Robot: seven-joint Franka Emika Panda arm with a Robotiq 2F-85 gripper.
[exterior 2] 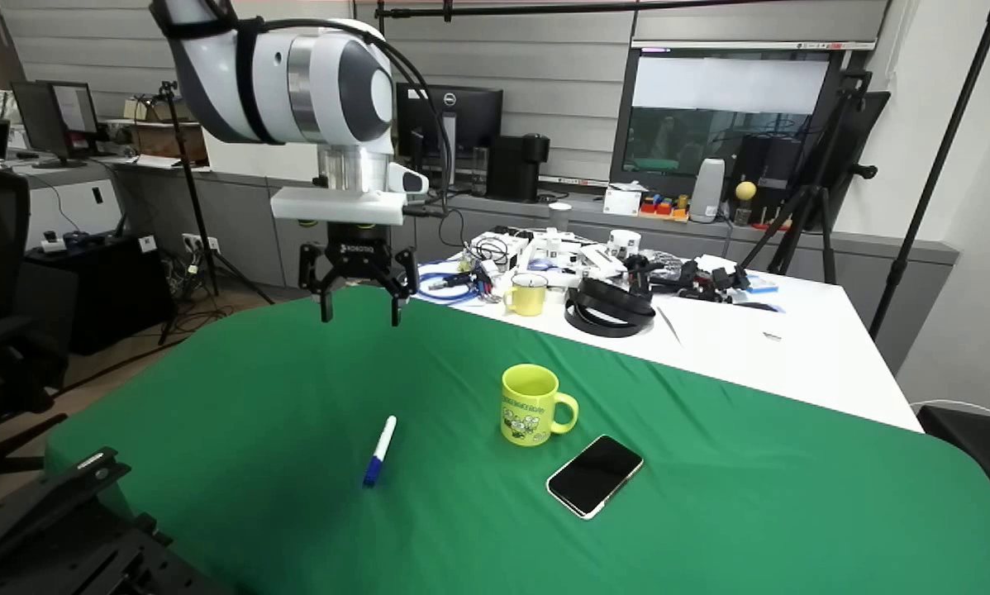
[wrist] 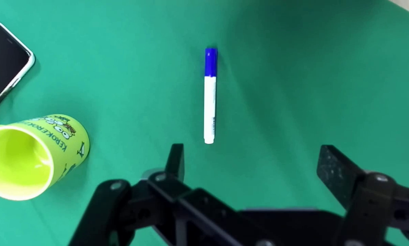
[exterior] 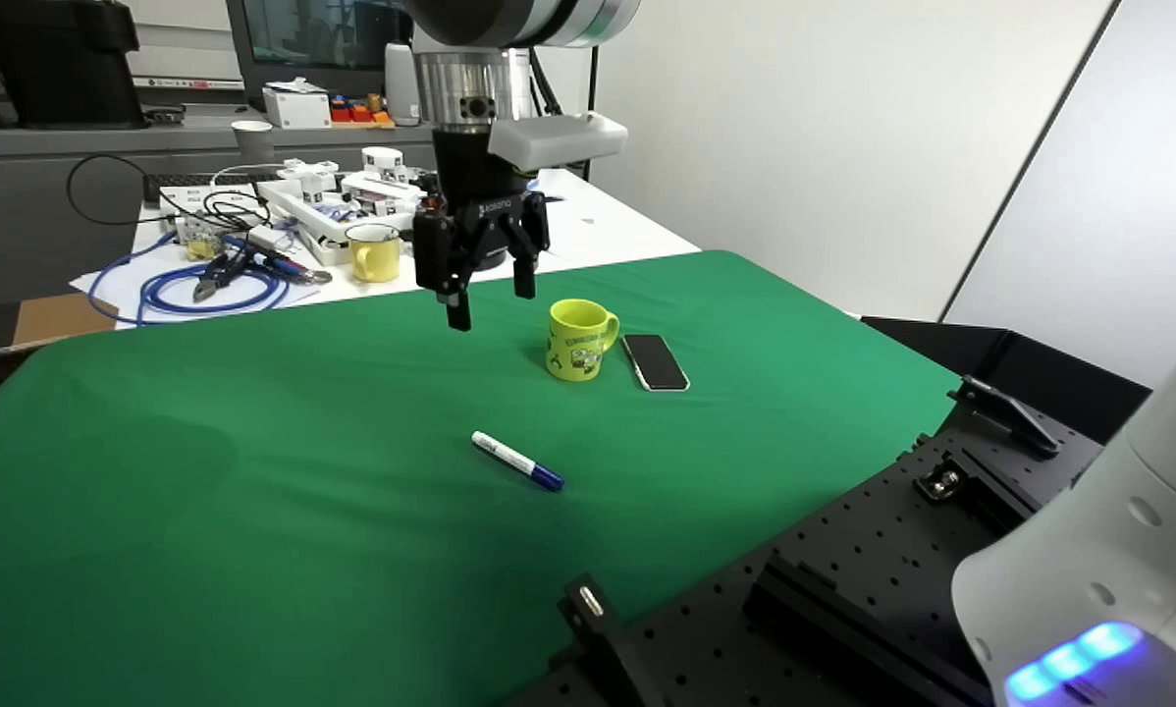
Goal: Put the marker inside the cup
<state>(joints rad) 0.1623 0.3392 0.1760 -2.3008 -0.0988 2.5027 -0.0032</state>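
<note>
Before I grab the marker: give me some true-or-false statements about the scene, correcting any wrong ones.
1. The slim white marker with a dark blue cap lies on the green cloth, outside the yellow-green printed mug. True.
2. The mug is tipped on its side. False: it stands upright.
3. The black two-finger gripper is open, holding nothing. True.
4. The black-screened phone lies beside the mug. True.
5. In the wrist view, the marker's cap is the end nearer the gripper. False: the white end is.

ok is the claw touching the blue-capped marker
Apart. Both exterior views show the gap: bare green cloth is visible between the open claw, up in the air, and the blue-capped marker lying flat.
</note>
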